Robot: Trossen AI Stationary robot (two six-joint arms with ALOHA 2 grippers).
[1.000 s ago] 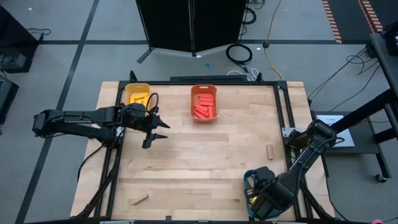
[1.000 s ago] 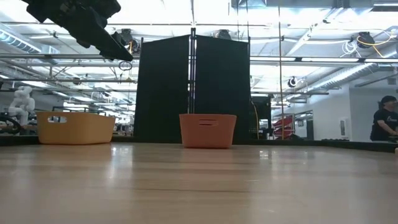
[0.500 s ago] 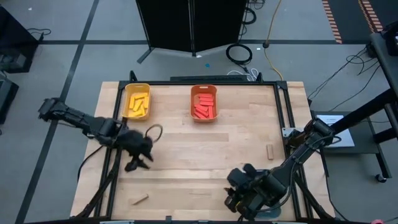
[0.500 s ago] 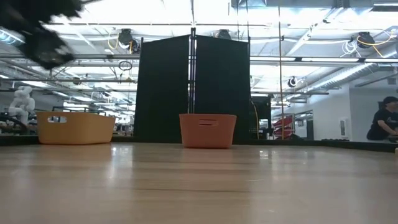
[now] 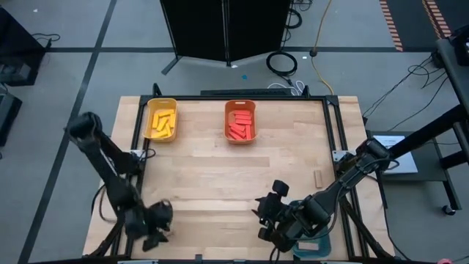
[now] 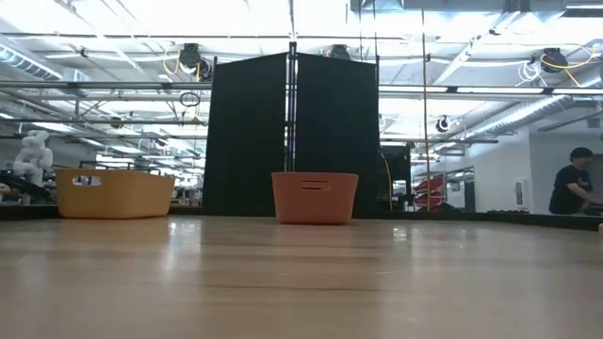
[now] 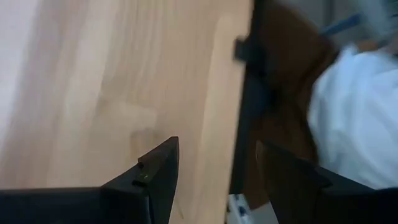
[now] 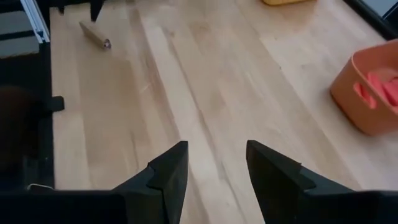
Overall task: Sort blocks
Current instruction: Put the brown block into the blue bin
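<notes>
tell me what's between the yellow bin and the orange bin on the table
Nothing. In the high view, the strip between the yellow bin and the orange bin is bare wooden tabletop. The low view shows the same open gap.

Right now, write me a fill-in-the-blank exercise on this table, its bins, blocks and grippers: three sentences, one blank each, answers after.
The red wooden blocks lie inside the ___ plastic bin.
A plain tan wooden block lies flat on the wooden table near its ___ edge in the high view.
The right gripper and the left gripper both stand ___, with nothing between their fingers.
Missing words: orange; right; open.
</notes>
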